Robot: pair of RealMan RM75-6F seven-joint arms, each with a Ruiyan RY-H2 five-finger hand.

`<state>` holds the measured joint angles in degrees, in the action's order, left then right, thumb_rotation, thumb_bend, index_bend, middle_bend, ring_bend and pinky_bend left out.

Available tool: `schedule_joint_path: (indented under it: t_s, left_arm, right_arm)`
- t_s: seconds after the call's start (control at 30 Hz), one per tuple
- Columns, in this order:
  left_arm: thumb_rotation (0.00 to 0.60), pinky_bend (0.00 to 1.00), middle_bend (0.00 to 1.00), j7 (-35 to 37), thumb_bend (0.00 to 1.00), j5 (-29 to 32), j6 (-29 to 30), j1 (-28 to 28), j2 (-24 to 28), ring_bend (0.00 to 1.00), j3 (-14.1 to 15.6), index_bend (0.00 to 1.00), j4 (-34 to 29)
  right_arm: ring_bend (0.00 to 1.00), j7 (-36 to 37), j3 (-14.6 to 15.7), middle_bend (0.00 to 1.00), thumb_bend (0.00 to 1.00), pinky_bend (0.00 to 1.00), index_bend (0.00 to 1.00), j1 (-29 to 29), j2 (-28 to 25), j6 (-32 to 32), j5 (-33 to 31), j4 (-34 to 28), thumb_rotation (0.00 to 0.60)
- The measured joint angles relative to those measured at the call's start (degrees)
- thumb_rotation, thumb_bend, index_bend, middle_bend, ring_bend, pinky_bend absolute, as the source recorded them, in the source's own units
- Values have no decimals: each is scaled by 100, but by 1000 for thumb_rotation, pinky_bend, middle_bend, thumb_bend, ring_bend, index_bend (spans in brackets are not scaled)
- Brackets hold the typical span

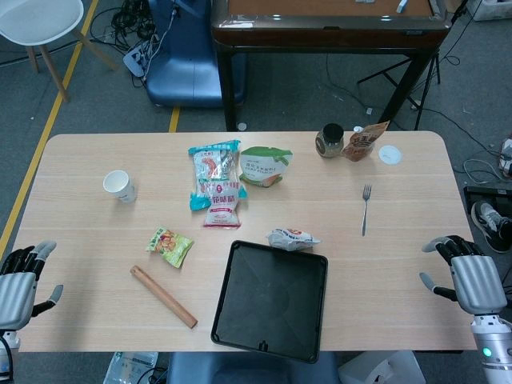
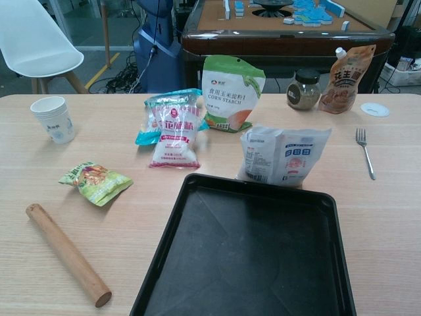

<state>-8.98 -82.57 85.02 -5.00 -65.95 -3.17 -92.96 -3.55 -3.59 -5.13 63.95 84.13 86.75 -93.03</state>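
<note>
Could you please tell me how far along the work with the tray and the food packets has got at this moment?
Nothing looks done: the black tray lies bare. Nothing is in hand: the left hand and right hand sit open at the table's ends. The white packet, rolling pin, small green packet and fork lie untouched.

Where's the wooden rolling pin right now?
The wooden rolling pin lies diagonally on the table's near-left part, between the black baking tray and the left hand, just below the small green snack packet.
</note>
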Motion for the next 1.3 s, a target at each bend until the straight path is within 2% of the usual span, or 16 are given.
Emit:
schedule_joint_path:
  t_s: [0.27,0.47,0.8,0.9,1.03,1.3]
  left_arm:
    - [600,74,135,61,288,-72,69,10,-24,110,-3,119,39]
    - [600,74,135,86,288,-87,62,17,-17,110,13,120,33]
    - [600,74,135,113,287,-117,170,90,18,110,32,120,5]
    - [600,74,135,110,287,-127,199,113,26,110,37,120,-9]
    - [600,74,135,95,288,-137,208,126,25,110,48,120,-28]
    - [600,74,135,40,288,-144,244,154,53,110,49,120,-91]
  right_arm:
    - [243,185,24,354,225,300,390,-73,-111,-119,68,-69,600]
    - [243,278,-19,347,206,300,380,-319,-257,-561,10,-192,600]
    - [173,396,-236,261,62,300,175,-1197,-293,-1992,-403,-300,600]
    - [136,460,-311,216,16,300,113,-1535,-174,-2480,-544,-231,600]
    - [126,644,-410,194,9,300,93,-2038,167,-3090,-694,37,600]
    - [119,1292,-469,185,0,265,83,-2620,931,-3629,-614,860,600]
